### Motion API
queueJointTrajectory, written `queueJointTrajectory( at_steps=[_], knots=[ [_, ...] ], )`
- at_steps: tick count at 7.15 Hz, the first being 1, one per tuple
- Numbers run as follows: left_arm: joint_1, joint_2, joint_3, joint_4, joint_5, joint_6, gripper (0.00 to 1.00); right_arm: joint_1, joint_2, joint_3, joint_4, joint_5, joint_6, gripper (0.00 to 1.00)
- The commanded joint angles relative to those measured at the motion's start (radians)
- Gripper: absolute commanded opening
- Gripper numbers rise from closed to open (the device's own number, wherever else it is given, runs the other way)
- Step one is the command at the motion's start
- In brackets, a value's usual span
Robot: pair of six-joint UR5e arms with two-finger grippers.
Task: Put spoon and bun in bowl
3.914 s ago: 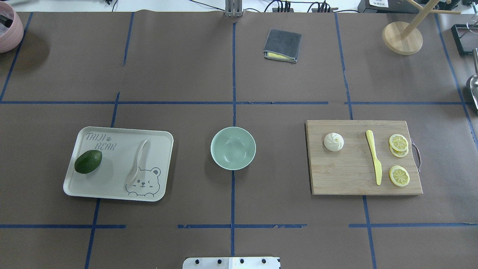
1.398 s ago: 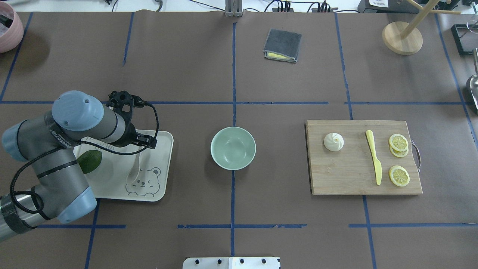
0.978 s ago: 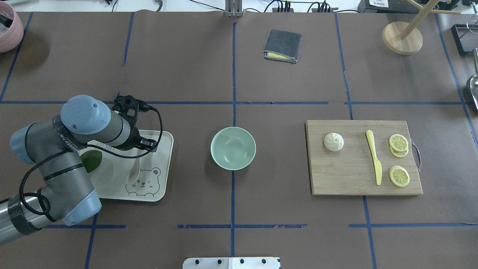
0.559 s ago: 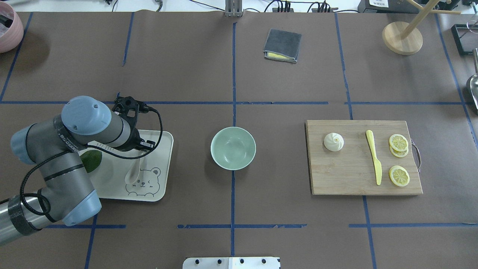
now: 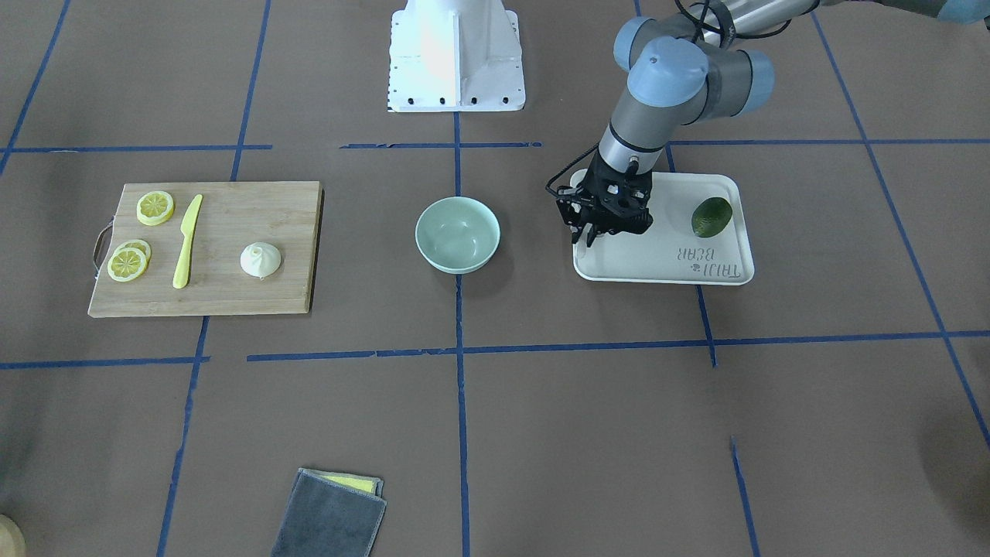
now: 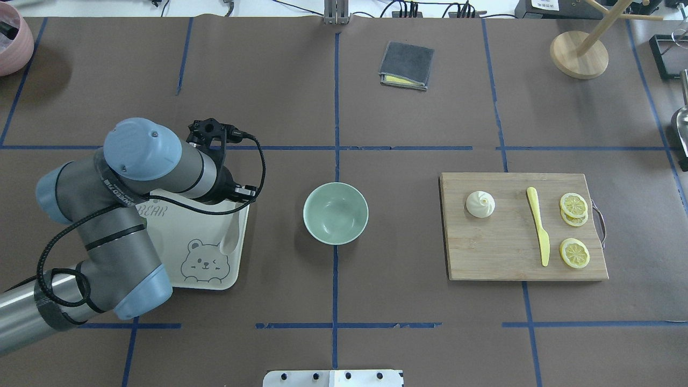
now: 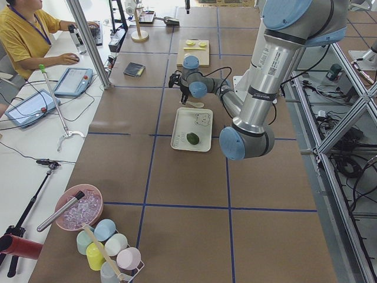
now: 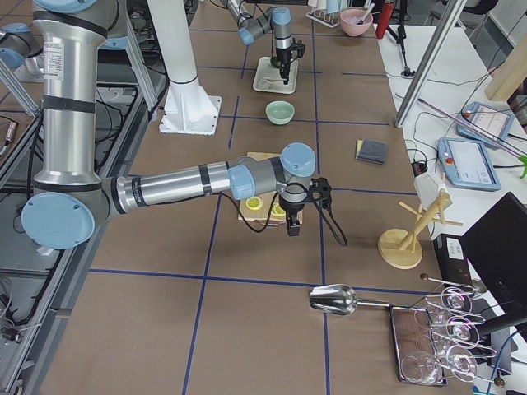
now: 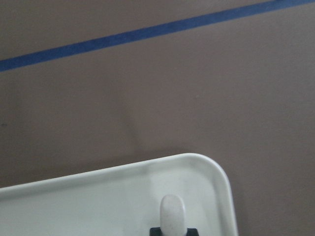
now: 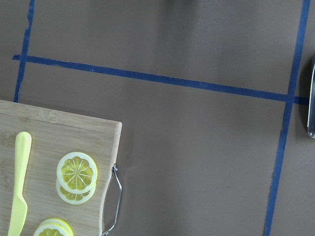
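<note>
The pale off-white spoon (image 6: 230, 239) hangs from my left gripper (image 5: 594, 234) over the right edge of the cream bear-print tray (image 6: 177, 242). The left wrist view shows its handle tip (image 9: 172, 212) pinched between the shut fingers, above the tray's corner. The mint-green bowl (image 6: 335, 213) stands empty at the table's middle, to the right of the spoon. The white pleated bun (image 6: 480, 204) sits on the wooden cutting board (image 6: 500, 252). My right gripper (image 8: 292, 224) shows only in the exterior right view, beyond the board's handle end; it is open and empty.
A green avocado (image 5: 711, 216) lies on the tray. A yellow plastic knife (image 6: 537, 226) and lemon slices (image 6: 574, 205) lie on the board. A grey cloth (image 6: 407, 65), a wooden stand (image 6: 579, 54) and a pink bowl (image 6: 11, 40) stand at the far side.
My left arm came in over the tray and its gripper came down on the spoon's handle. Since 0.6 s ago it has carried the spoon to the right, toward the bowl.
</note>
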Motion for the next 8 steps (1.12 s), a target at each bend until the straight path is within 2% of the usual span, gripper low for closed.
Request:
queueJointTrajectory(
  at_steps=[1,2,3,5,6,7,8],
  knots=[
    [0.015,-0.188,0.064,-0.039,0.004,-0.161,0.0,-0.002,0.0,-0.002,0.014,0.034,0.0,1.0],
    [0.015,-0.254,0.151,-0.121,0.007,-0.186,0.0,-0.002,0.0,-0.002,0.014,0.034,0.0,1.0],
    [0.024,-0.259,0.218,-0.224,0.01,-0.186,0.0,-0.002,0.0,-0.003,0.014,0.034,0.0,1.0],
    [0.062,-0.258,0.257,-0.294,0.126,-0.184,0.0,-0.002,0.0,-0.005,0.012,0.034,0.0,1.0],
    [0.066,-0.256,0.26,-0.312,0.132,-0.181,0.0,-0.002,0.002,-0.003,0.014,0.034,0.002,1.0],
    [0.066,-0.25,0.263,-0.312,0.133,-0.178,0.29,-0.011,0.011,0.002,0.015,0.034,0.022,1.0],
    [0.066,-0.232,0.257,-0.311,0.133,-0.175,0.73,-0.047,0.02,0.002,0.015,0.033,0.066,1.0]
  ],
)
